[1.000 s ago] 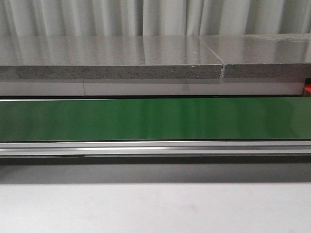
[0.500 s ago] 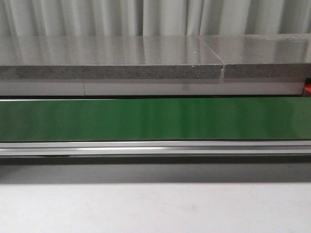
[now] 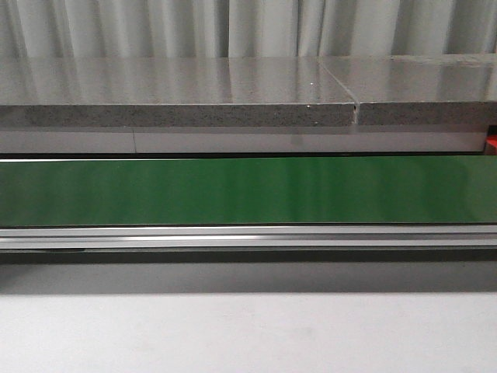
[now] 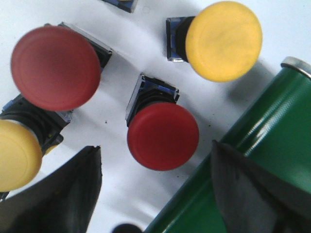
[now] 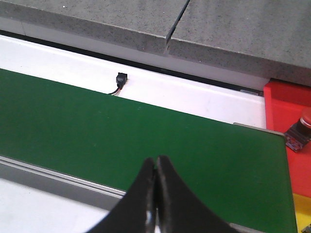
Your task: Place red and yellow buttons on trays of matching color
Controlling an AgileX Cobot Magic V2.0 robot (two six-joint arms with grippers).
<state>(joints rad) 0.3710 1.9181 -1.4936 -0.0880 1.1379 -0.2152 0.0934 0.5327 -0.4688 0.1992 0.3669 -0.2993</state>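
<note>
Still bare green belt (image 3: 248,190) in front view; nothing moved.

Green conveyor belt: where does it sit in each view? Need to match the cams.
Front view: green conveyor belt is a horizontal band across mid-frame.
Left wrist view: its rounded end fills the lower right corner, beside the red round button.
Right wrist view: it spans the frame, beyond the shut right gripper.
Shared landmark: the belt itself.

text: none readable | labels: none | brands: none | numbers: none
</note>
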